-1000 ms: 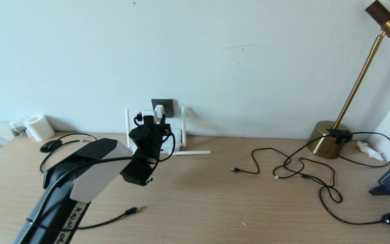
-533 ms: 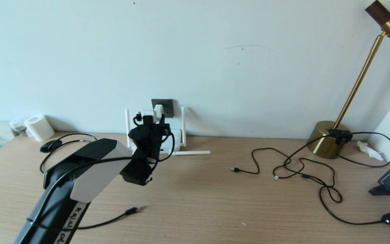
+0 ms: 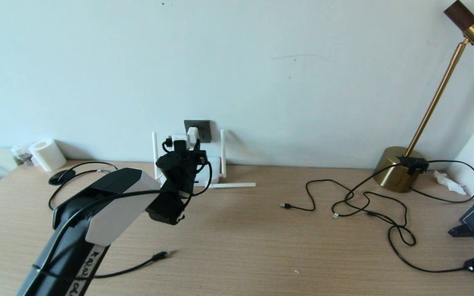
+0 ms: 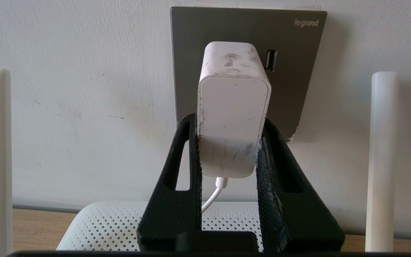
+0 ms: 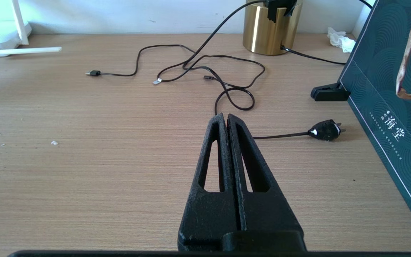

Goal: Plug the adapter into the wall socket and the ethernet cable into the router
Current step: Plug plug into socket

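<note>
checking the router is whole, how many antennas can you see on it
3. One antenna stands upright left of the router, one upright on its right, and one lies flat on the desk. The arm may hide another.

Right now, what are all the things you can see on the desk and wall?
adapter: one, white, against the wall socket, gripped by the left tool
wall socket: one, dark grey, on the wall above the router
router: one, white, at the wall
ethernet cable: one, black, desk front left
thin black cables: several, desk right
lamp: one, brass, far right
paper roll: one, white, far left
left tool: black, shut on the adapter
right tool: black, shut, over the desk
</note>
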